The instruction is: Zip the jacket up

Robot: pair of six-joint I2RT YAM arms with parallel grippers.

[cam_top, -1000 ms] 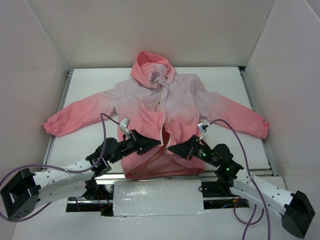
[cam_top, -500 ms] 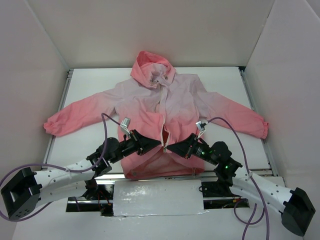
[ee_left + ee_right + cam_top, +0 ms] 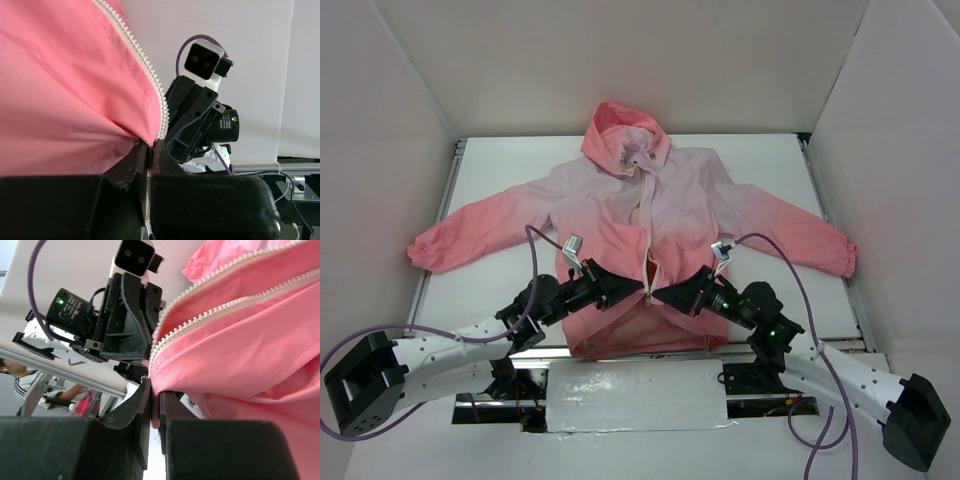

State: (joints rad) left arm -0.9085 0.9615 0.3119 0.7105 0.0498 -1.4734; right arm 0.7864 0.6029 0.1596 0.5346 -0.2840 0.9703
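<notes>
**Left gripper [image 3: 641, 292] and right gripper [image 3: 659, 296] tight on the jacket [image 3: 695, 200] at its zipper [image 3: 642, 215]**

Pinched the left gripper's fingers [image 3: 131, 159] together on a fold of coral fabric, right against the white toothed edge, as seen from the left wrist. Clamped the right gripper the same way on the panel to the right of the opening, with coral cloth squeezed between its fingers [image 3: 142, 400] just below the teeth. Sat tip to tip, almost touching, low on the jacket front, with the left tip on the left side of the opening and the right tip on the right.

Lay front up across the white table [image 3: 500, 170], with the hood [image 3: 625, 135] at the far end and the hem [image 3: 630, 345] at the near edge. Spread the left sleeve [image 3: 470, 232] out to the left and the right sleeve [image 3: 800, 235] out to the right. Faded from pale lilac at the chest to coral at hem, cuffs and hood.

Showed the zipper unjoined: two rows of teeth apart in the right wrist view. Showed from above a narrow reddish gap just beyond the grippers. Looked rumpled between the pinch and the hem. Stood enclosed by white walls [image 3: 380, 120] on the left, right and far sides.
</notes>
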